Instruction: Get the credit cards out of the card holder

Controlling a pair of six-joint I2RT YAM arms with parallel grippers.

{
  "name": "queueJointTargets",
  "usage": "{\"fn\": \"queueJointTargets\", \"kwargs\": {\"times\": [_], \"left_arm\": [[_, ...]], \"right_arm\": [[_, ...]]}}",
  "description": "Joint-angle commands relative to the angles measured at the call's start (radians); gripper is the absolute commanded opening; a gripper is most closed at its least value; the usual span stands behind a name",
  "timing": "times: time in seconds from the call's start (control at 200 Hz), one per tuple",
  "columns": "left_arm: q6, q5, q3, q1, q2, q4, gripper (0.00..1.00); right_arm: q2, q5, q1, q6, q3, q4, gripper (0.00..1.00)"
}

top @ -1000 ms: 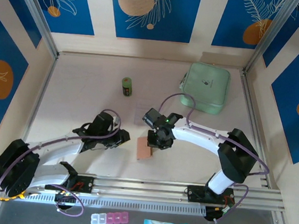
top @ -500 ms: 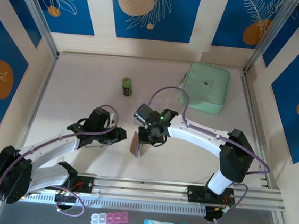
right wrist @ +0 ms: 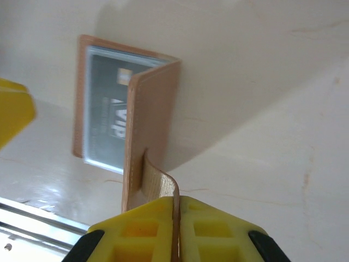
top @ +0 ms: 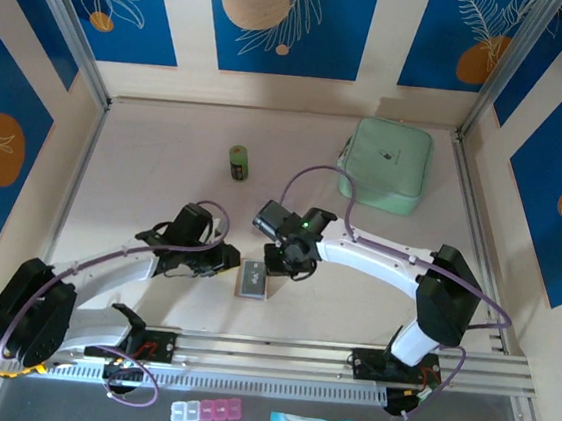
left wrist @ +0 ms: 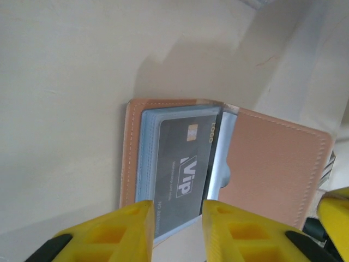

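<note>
From above, we see the card holder point(top: 253, 280) lying open on the table point(top: 144, 176), close to the middle of the near edge, its greyish inside turned up. The left gripper point(top: 227, 261) sits just beside its left side and the right gripper point(top: 280, 263) just beside its far right corner, so the holder lies between the two. A mint-green pouch point(top: 386, 164) rests in the far right corner, and a small green canister point(top: 238, 162) stands well apart from the holder, toward the far edge.

In the left wrist view, we look down on the card holder point(left wrist: 272, 169) spread on the pale table point(left wrist: 65, 82). A dark credit card point(left wrist: 180, 169) printed "VIP" sits in a clear pocket on the left half, and the salmon-pink flap lies to the right. The left gripper point(left wrist: 177, 229) is released: its yellow fingers point(left wrist: 125, 229) are parted, and the near end of the card shows in the gap between them. Neither finger touches it.

In the right wrist view, the right gripper point(right wrist: 175, 213) is clenched on the snap tab point(right wrist: 158, 183), which curls up between its yellow fingers. The flap of the card holder point(right wrist: 155, 109) stands raised from the table. Beside the flap, the credit card point(right wrist: 109, 120) lies flat in its pocket.
</note>
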Motion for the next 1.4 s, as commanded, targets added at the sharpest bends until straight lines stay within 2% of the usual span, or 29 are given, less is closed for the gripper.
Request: {"fn": "queueJointTargets", "kwargs": {"times": [0.0, 0.33, 0.65, 1.125, 1.245, 1.395], "left_arm": [[-0.008, 0.022, -0.020, -0.021, 0.028, 0.051, 0.25], [-0.044, 0.021, -0.049, -0.062, 0.133, 0.144, 0.13], [-0.061, -0.008, -0.070, -0.087, 0.172, 0.165, 0.09], [-0.082, -0.030, -0.100, -0.116, 0.180, 0.151, 0.05], [-0.086, -0.029, -0.096, -0.118, 0.180, 0.143, 0.05], [-0.086, -0.034, -0.095, -0.120, 0.172, 0.136, 0.05]], "right_arm": [[-0.031, 0.034, -0.015, -0.006, -0.050, -0.066, 0.10], [0.020, 0.082, -0.056, -0.005, -0.126, -0.072, 0.11], [0.118, 0.112, -0.053, -0.010, -0.122, -0.058, 0.14], [0.248, 0.203, -0.013, 0.028, -0.079, -0.137, 0.29], [0.224, 0.209, -0.010, 0.034, -0.066, -0.164, 0.31], [0.151, 0.205, -0.009, 0.032, -0.050, -0.190, 0.39]]}}
